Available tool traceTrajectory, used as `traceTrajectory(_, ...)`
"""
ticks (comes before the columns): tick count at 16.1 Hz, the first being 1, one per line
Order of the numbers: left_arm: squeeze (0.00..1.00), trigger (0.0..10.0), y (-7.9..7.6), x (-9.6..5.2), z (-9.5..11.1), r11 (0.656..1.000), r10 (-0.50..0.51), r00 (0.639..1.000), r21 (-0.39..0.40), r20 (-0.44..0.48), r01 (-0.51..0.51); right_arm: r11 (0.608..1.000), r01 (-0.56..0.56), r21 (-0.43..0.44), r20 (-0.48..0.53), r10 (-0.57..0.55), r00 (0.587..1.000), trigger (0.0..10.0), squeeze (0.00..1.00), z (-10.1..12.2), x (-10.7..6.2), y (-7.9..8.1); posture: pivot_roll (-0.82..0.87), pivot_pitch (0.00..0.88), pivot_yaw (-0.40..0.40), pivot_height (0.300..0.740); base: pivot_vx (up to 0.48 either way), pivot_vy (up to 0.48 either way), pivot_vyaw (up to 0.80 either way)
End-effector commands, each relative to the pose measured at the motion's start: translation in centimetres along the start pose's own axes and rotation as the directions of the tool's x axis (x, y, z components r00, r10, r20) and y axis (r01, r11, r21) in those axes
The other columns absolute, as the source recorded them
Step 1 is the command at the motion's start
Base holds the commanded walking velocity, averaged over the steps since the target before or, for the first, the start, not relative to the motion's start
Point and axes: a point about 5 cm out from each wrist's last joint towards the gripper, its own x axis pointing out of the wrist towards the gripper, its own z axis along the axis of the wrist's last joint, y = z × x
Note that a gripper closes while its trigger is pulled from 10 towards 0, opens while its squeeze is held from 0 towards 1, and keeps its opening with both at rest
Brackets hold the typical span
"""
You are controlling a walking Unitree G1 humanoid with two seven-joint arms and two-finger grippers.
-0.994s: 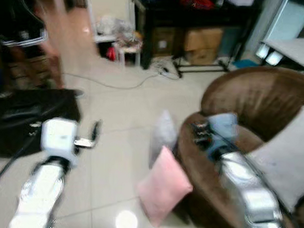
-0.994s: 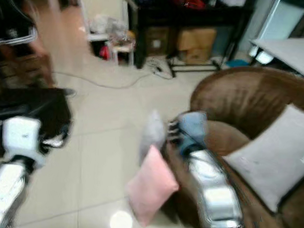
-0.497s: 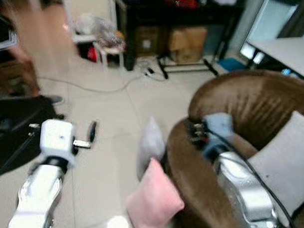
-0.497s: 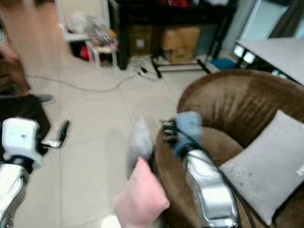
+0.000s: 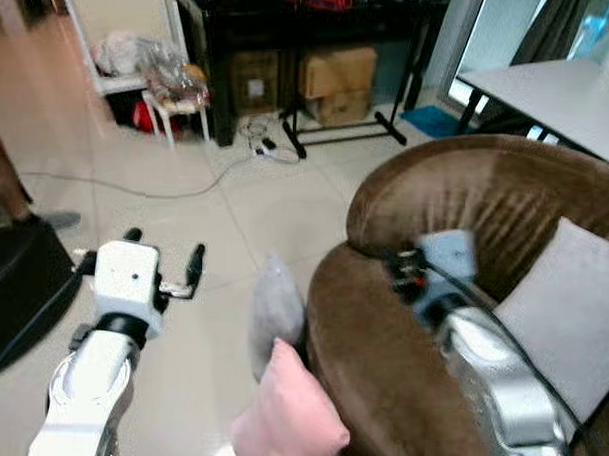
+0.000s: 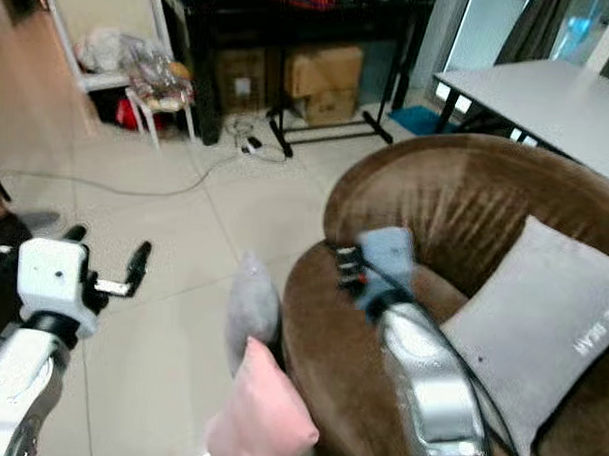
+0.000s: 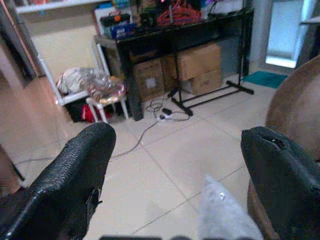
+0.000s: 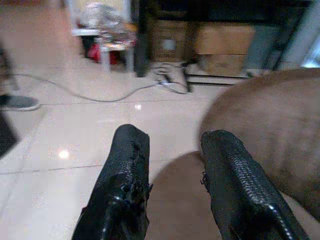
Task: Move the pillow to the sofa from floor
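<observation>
**Robot closes on sofa seat, floor pillows now at its feet**

Camera motion accounts for most of the difference from a second ago: the whole scene has slid and sharpened, so the robot has turned and stepped in, while the things themselves have not moved. By my reading this is still the approach, with no grasp begun.

On the left, the left gripper [image 5: 161, 267] is held out over the tiled floor [image 5: 225, 225], its two black fingers spread wide with nothing between them; its wrist view looks past them to a cable [image 7: 150, 125] trailing toward a black rack [image 7: 190, 35] with cardboard boxes beneath.

In the middle, two pillows stand on edge on the floor, touching the sofa's outer side: a grey pillow [image 5: 276, 312] behind and a pink pillow [image 5: 288, 420] in front, overlapping it and cut off by the frame's lower edge. Both look soft and plump, easy to pinch at a corner. Which one the task means I cannot tell.

On the right, the right gripper [image 8: 170, 185] hovers above the seat of the brown sofa [image 5: 505, 205], fingers parted and empty. A larger grey cushion [image 5: 572, 317] already leans on the seat.
</observation>
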Motion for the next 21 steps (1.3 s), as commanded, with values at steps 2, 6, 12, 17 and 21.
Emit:
traceTrajectory(2, 0.00, 10.0, -0.15, -0.15, -0.12, 1.000, 0.016, 1.000, 0.018, 0.002, -0.016, 1.000, 0.000, -0.010, 0.020, 0.000, 1.000, 10.0, 0.00, 0.17, -0.37, -0.56, -0.02, 0.000, -0.031, 0.726, 0.000, 0.000, 0.00)
traceTrajectory(6, 0.00, 10.0, -0.16, -0.25, -0.17, 1.000, 0.019, 1.000, 0.018, 0.003, -0.020, 1.000, -0.013, -0.003, 0.035, 0.013, 0.999, 10.0, 0.00, 0.26, -0.53, -0.46, -0.03, 0.000, -0.032, 0.691, 0.000, 0.000, 0.00)
traceTrajectory(12, 0.00, 10.0, -0.29, -0.47, -0.41, 0.999, 0.024, 1.000, 0.025, -0.004, -0.024, 1.000, -0.018, -0.013, 0.035, 0.018, 0.999, 10.0, 0.00, 0.26, -0.70, -0.49, -0.03, 0.000, -0.034, 0.631, 0.000, 0.000, 0.00)
traceTrajectory(17, 0.00, 10.0, 0.06, -0.52, -0.37, 0.997, 0.073, 0.997, 0.034, 0.008, -0.073, 1.000, -0.008, -0.025, 0.042, 0.009, 0.999, 10.0, 0.00, 0.54, -0.55, -0.70, -0.03, 0.000, -0.047, 0.631, 0.000, 0.000, 0.00)
traceTrajectory(21, 0.00, 10.0, 0.50, -0.79, -0.83, 0.993, 0.097, 0.995, 0.064, -0.001, -0.097, 1.000, 0.010, -0.013, 0.046, -0.009, 0.999, 10.0, 0.00, 0.53, -0.53, -0.95, -0.03, 0.000, -0.051, 0.631, 0.000, 0.000, 0.00)
